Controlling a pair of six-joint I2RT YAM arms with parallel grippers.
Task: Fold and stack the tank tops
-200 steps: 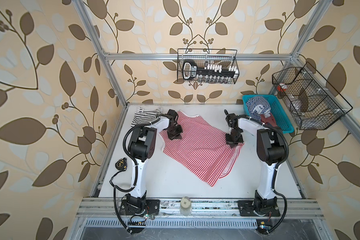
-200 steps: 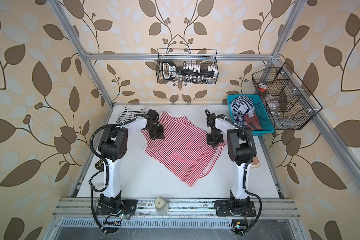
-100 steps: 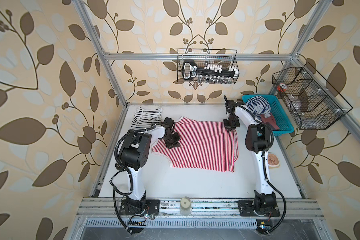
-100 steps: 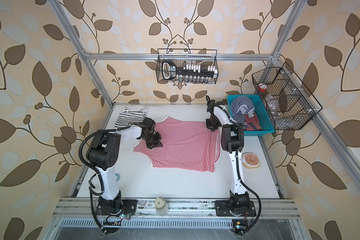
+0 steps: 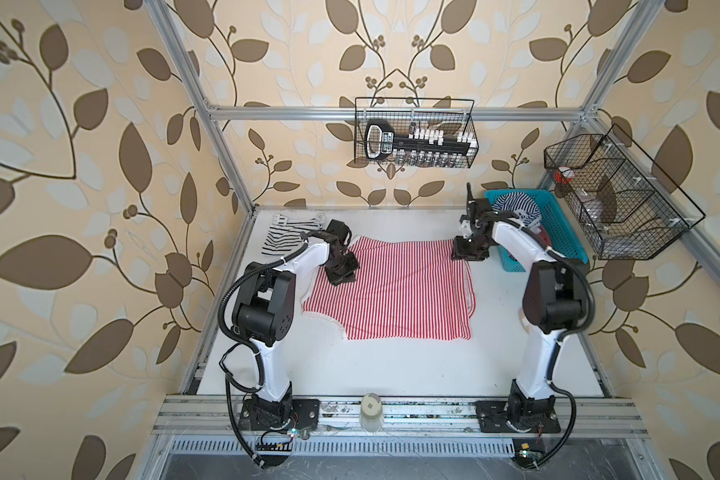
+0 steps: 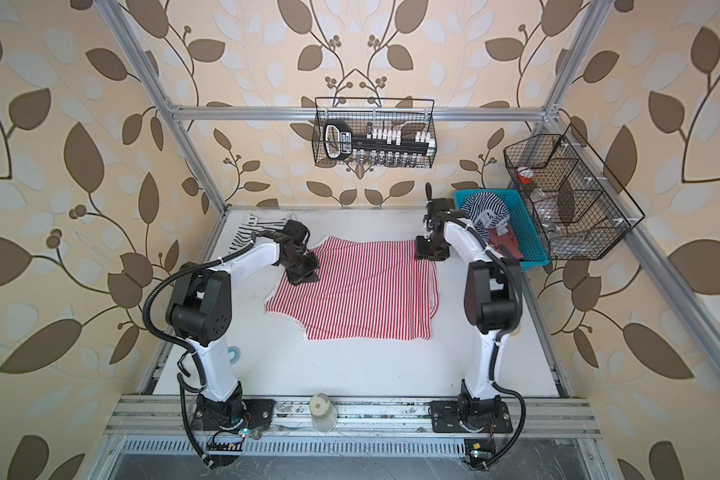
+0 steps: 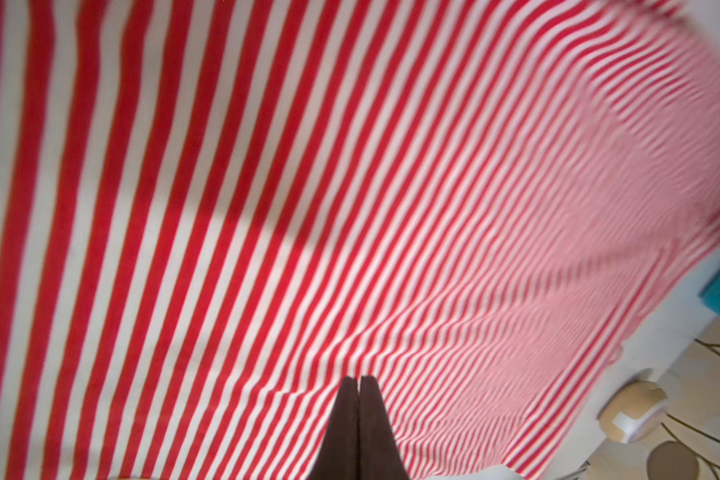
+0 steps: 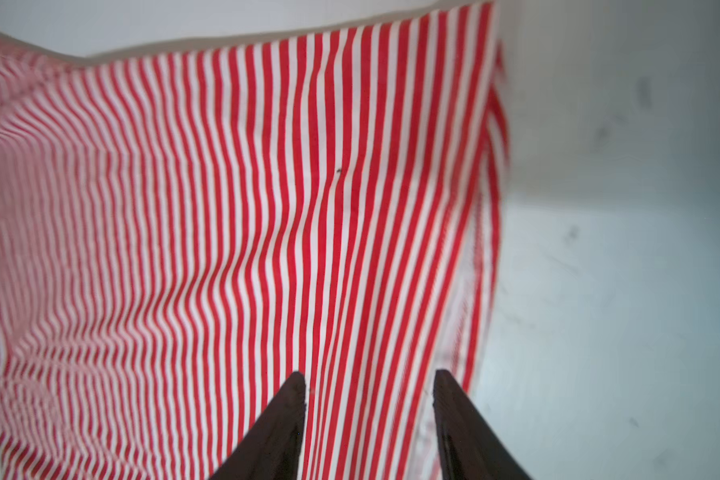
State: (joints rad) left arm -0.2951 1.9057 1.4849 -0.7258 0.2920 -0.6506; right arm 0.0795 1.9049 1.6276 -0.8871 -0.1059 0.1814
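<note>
My red-and-white striped knit tank top [image 5: 391, 291] lies spread flat mid-table [image 5: 391, 374]. My left tool [image 7: 358, 380] is shut and empty above its fabric; my right tool [image 8: 368, 384] is released over its far corner.

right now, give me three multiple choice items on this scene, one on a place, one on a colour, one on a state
1. Where does the black-striped tank top lie?
A. in the teal basket
B. at the table's far left corner
C. on the red-striped top

2. What colour are the stripes on the tank top spread mid-table?
A. red
B. green
C. blue

3. How do the right gripper fingers stand?
A. pressed shut
B. apart, over the cloth
C. clamped on the basket

Answers: 1 B, it sits folded by the far left frame post. 2 A, red on white in every view. 3 B, the right wrist view shows a gap between them.
</note>
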